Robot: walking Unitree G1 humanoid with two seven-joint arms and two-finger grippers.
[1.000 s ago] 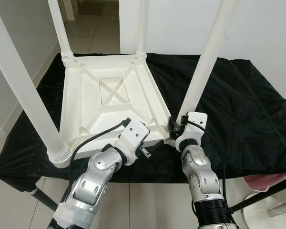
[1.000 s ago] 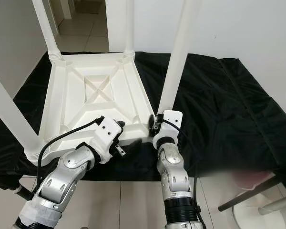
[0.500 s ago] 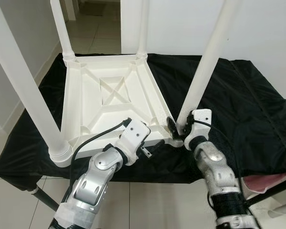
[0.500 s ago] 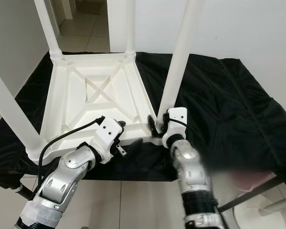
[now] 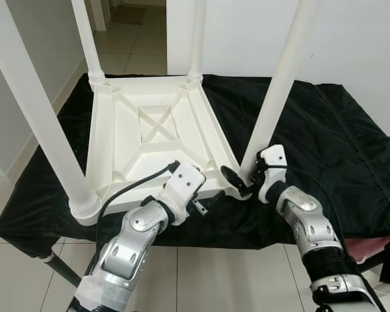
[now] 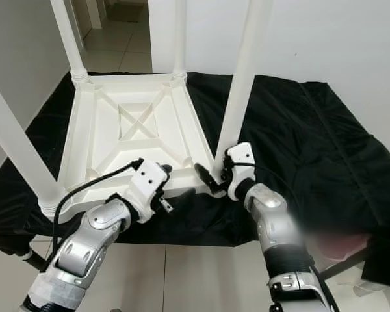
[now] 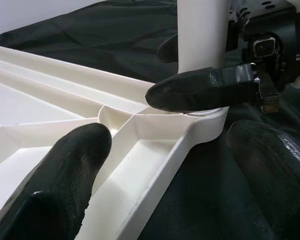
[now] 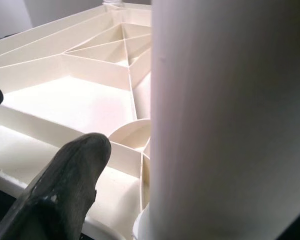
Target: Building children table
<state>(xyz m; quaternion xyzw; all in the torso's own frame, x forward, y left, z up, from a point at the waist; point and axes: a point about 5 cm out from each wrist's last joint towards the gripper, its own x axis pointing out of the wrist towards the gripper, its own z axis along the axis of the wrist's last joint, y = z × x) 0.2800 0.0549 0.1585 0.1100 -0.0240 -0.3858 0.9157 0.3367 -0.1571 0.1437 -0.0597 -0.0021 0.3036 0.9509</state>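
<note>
All four table legs [image 5: 281,84] cut off by top edge.

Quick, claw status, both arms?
Left claw: open, fingers straddling the near rim of the upturned white table, holding nothing.
Right claw: open around the base of the near right leg, not clamped.

White plastic children table [image 5: 157,133] upside down on black cloth, ribbed underside with X brace facing up. Four white round legs [image 5: 277,91] stand upright in corner sockets at roughly 11, 1, 5 and 7 o'clock.
</note>
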